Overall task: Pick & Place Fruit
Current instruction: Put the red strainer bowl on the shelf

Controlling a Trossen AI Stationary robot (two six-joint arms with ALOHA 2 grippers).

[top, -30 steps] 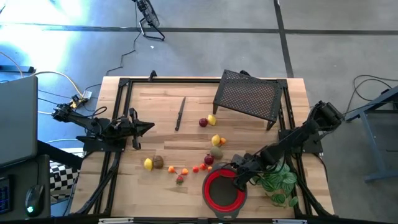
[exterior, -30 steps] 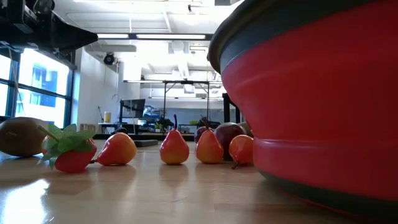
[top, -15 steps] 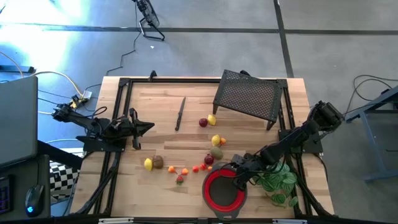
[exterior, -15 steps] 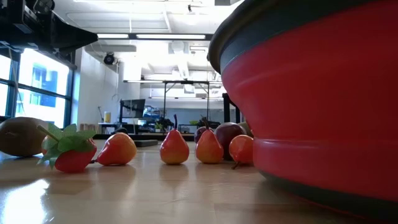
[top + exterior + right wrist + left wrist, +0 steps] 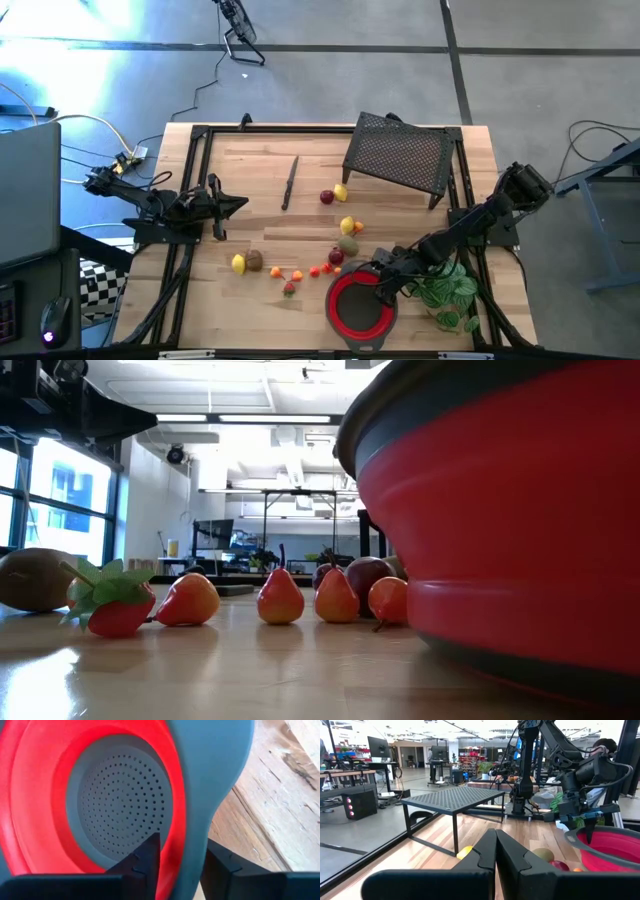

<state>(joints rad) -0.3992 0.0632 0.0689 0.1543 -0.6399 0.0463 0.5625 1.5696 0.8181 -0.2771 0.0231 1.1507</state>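
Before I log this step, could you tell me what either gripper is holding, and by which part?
The right gripper straddles the rim of the red bowl, one finger inside, one outside. The left gripper is shut on nothing, off at the table's left.

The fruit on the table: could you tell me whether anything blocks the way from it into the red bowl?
Nothing visible lies between the fruit and the red bowl. The right gripper straddles the bowl's rim on the plant's side, one finger inside, one outside.
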